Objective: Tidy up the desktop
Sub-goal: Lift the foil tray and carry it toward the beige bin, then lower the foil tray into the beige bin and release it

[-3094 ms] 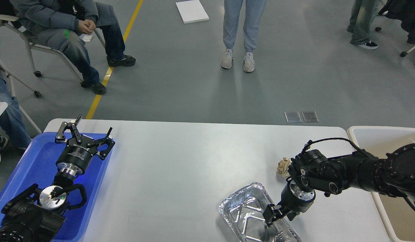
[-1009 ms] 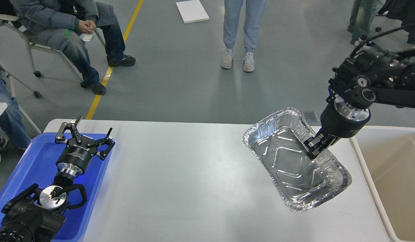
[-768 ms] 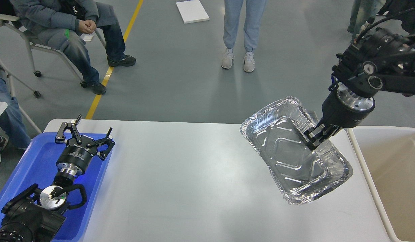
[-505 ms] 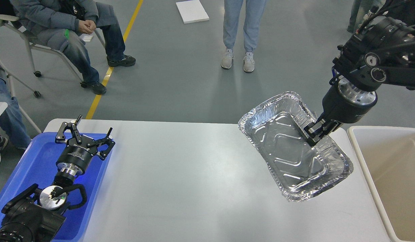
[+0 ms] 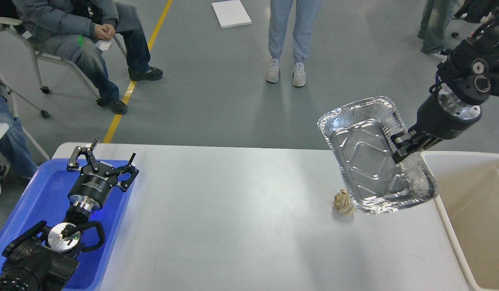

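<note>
The desktop (image 5: 233, 218) is a light grey-white tabletop with rounded corners. My right gripper (image 5: 400, 150) is shut on the rim of a silver foil tray (image 5: 366, 157) and holds it tilted in the air above the table's right end, next to the beige bin (image 5: 472, 190). A crumpled beige paper ball (image 5: 343, 203) lies on the table just below the foil tray's lower left corner. My left gripper (image 5: 102, 155) is open and empty over the blue plastic tray (image 5: 35, 202) at the left.
The beige bin stands against the table's right edge. Several people sit or stand on the grey floor beyond the table, one (image 5: 292, 36) straight ahead. A white board (image 5: 231, 13) lies on the floor.
My right gripper has lifted the foil tray off the table and carried it up and right toward the bin. The paper ball is uncovered again. The left arm has not moved.
</note>
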Motion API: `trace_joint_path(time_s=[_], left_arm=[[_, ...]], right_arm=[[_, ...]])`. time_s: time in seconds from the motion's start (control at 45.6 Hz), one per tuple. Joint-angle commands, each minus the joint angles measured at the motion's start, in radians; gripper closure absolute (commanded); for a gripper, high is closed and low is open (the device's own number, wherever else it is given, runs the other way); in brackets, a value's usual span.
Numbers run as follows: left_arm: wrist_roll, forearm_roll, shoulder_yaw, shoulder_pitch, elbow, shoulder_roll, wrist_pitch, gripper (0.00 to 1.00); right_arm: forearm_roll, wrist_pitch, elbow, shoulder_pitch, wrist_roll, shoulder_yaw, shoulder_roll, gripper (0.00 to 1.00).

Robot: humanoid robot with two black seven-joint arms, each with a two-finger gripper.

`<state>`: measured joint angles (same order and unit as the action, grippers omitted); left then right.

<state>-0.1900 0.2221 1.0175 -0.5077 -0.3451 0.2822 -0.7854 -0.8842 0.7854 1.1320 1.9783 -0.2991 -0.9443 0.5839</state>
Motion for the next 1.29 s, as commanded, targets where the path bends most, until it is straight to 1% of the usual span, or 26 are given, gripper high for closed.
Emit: trace_joint_path(time_s=[0.0, 0.132, 0.241, 0.483, 0.592, 0.812, 1.009, 1.141, 1.273], left_arm=[[0.000, 0.000, 0.001, 0.000, 0.000, 0.000, 0.000, 0.00], [-0.002, 0.000, 0.001, 0.000, 0.000, 0.000, 0.000, 0.00], [-0.002, 0.000, 0.001, 0.000, 0.000, 0.000, 0.000, 0.00], [-0.002, 0.000, 0.001, 0.000, 0.000, 0.000, 0.000, 0.00], [0.000, 0.000, 0.001, 0.000, 0.000, 0.000, 0.000, 0.00], [-0.002, 0.000, 0.001, 0.000, 0.000, 0.000, 0.000, 0.00], [-0.002, 0.000, 0.001, 0.000, 0.000, 0.000, 0.000, 0.00], [-0.002, 0.000, 0.001, 0.000, 0.000, 0.000, 0.000, 0.00], [-0.002, -0.001, 0.001, 0.000, 0.000, 0.000, 0.000, 0.00]], right_arm=[[0.005, 0.000, -0.101, -0.091, 0.000, 0.001, 0.166, 1.00], [0.016, 0.000, -0.152, -0.130, 0.000, 0.007, 0.246, 1.00], [0.089, 0.000, -0.236, -0.188, 0.000, 0.006, 0.298, 1.00], [0.232, 0.000, -0.489, -0.390, 0.000, 0.007, 0.309, 1.00], [0.312, -0.005, -0.572, -0.481, 0.001, 0.013, 0.310, 1.00], [0.461, -0.161, -0.707, -0.628, 0.012, 0.012, 0.283, 1.00], [0.468, -0.343, -0.722, -0.728, 0.020, 0.013, 0.249, 1.00], [0.470, -0.443, -0.742, -0.802, 0.060, 0.027, 0.231, 1.00], [0.481, -0.495, -0.790, -0.872, 0.124, 0.094, 0.214, 1.00]])
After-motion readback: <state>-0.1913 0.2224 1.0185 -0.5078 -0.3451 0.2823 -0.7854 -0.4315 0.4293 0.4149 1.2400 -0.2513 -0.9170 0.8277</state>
